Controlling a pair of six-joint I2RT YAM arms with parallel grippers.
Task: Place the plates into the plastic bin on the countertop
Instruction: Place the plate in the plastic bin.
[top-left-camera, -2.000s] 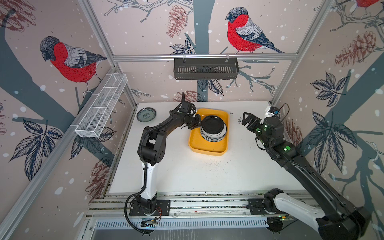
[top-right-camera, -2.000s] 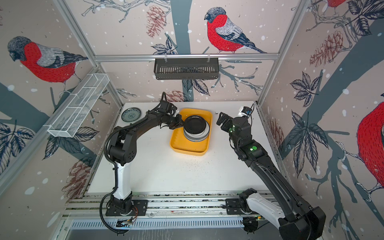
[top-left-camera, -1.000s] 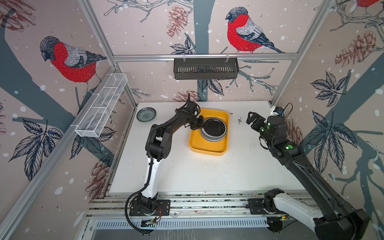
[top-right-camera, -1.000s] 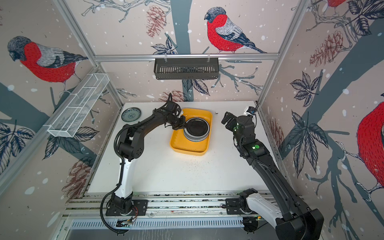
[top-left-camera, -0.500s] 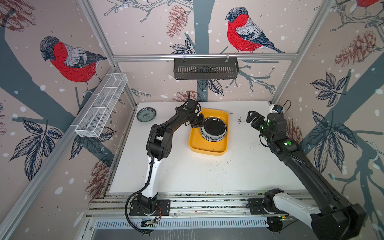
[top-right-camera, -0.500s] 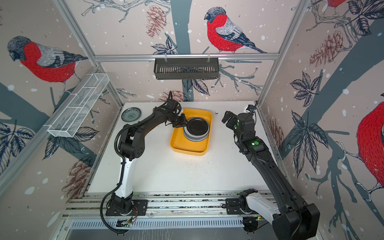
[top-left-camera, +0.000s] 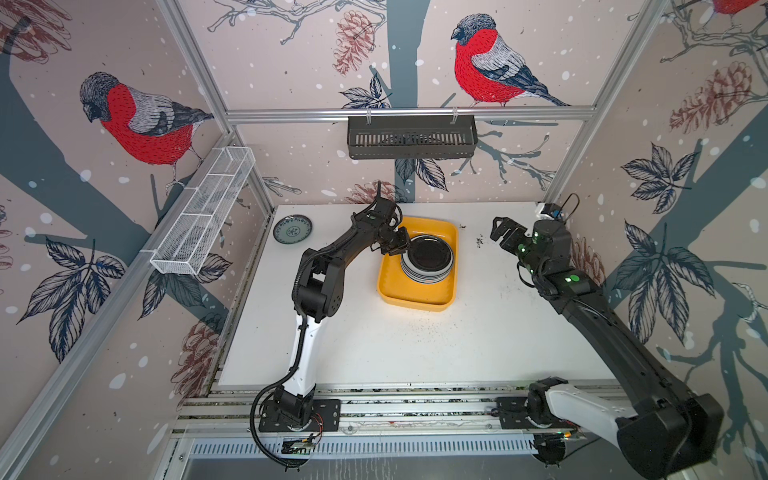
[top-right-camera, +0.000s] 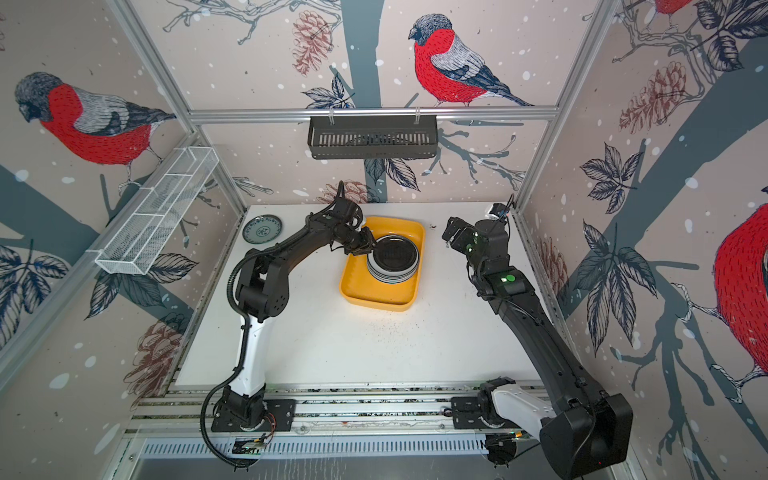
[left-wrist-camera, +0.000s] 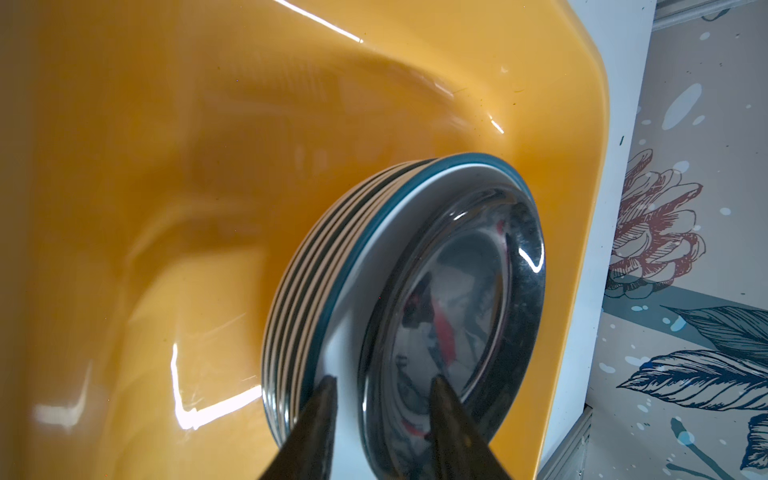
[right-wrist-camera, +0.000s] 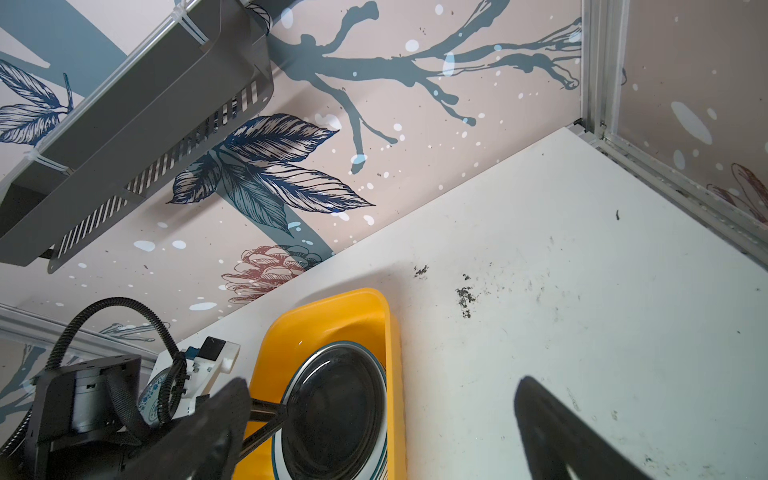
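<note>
Left fingers (left-wrist-camera: 316, 428): parted, straddling the left rim of the small black plate (left-wrist-camera: 453, 311) with a gap showing, not clamped.
Black plate: lies on top of the stack of plates (left-wrist-camera: 299, 299), in the far half of the plastic bin (top-left-camera: 415, 301).
Bin: on the tabletop (top-left-camera: 415, 345), toward the far edge.
Right fingers (right-wrist-camera: 557, 432): spread wide, holding nothing, over the tabletop right of the bin.
Teal plate (top-left-camera: 292, 229): alone at the far left corner, well apart from the bin.

Black slotted rack (top-left-camera: 411, 137) hangs off the back rail (top-left-camera: 291, 113), white wire-mesh basket (top-left-camera: 203, 212) on the left, bullfinch wallpaper (top-left-camera: 490, 66) all round, dark crumbs (right-wrist-camera: 465, 297), dirt maybe.
</note>
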